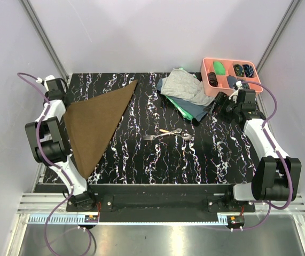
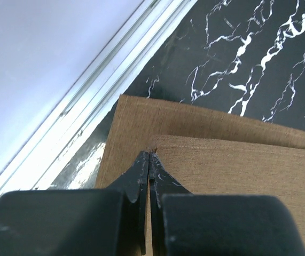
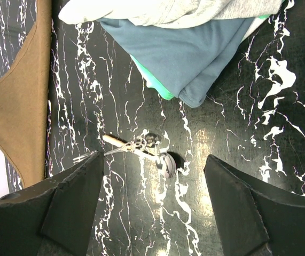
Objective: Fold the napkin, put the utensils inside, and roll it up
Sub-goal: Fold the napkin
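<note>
Left wrist: left gripper (image 2: 149,160) clenched on the napkin (image 2: 237,165), at its upper-layer corner.
Right wrist: right gripper (image 3: 153,161) spread wide; utensils (image 3: 136,145) lie between its fingertips, untouched.

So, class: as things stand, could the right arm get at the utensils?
Probably yes. The right gripper is open and faces the utensils, which lie bare on the table; the cloth pile sits farther back, and the napkin lies off to the side.

Legible text, labels, brands, numbers: none. White graduated strip (image 1: 157,219) along silver aluminium rail (image 1: 34,203), lower frame, top view: tick marks only, digits unreadable.
</note>
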`<state>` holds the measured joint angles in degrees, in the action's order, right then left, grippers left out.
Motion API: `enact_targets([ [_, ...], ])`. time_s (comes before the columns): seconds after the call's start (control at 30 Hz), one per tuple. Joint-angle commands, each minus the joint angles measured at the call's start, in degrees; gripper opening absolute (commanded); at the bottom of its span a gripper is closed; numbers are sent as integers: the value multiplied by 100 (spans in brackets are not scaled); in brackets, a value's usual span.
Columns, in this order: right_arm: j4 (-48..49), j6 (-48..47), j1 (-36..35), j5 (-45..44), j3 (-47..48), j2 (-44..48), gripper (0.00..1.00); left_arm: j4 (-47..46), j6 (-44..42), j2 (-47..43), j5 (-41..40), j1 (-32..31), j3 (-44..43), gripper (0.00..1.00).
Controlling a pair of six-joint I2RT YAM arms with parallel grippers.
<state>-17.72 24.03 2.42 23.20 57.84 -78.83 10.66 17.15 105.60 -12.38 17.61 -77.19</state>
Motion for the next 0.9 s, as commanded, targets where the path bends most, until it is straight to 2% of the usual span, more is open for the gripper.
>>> enact_targets([
  [0.0, -13, 31, 13, -26, 157, 104, 84, -195, -54, 171, 69, 85, -305, 0],
  [0.87, -162, -13, 13, -88, 148, -28, 81, 77, 104, 831, 69, 375, -860, 0],
])
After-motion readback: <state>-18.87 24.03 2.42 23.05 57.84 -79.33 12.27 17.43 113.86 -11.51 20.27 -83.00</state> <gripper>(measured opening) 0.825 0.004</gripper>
